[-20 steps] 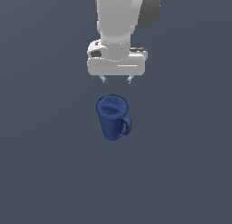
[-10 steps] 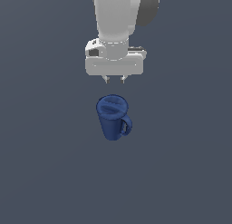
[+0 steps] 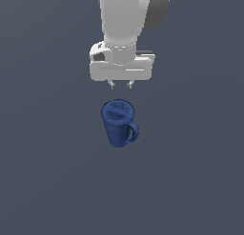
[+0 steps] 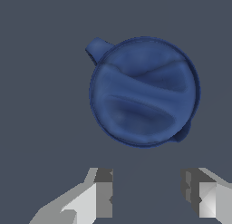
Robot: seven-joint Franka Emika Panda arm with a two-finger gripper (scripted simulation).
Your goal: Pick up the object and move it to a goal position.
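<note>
A dark blue mug (image 3: 118, 123) is seen upright on the plain grey surface (image 3: 43, 172), near the middle of the exterior view. Its body narrows toward the base. The loop handle (image 3: 133, 132) is turned toward the exterior view's right and slightly toward the camera.

The hand (image 3: 120, 84) is held above the mug, clear of it, hanging from the white arm (image 3: 121, 20) that comes down from the top of the frame. Two short fingertips (image 3: 112, 84) are seen below the hand's body, set apart with a gap between them; nothing is gripped.

In the wrist view the mug (image 4: 144, 91) is looked into from above, its rim round and whole, the handle (image 4: 97, 48) jutting from one side. Both fingers (image 4: 103, 193) appear parted, with bare surface (image 4: 41, 105) between them, off to one side of the mug.
</note>
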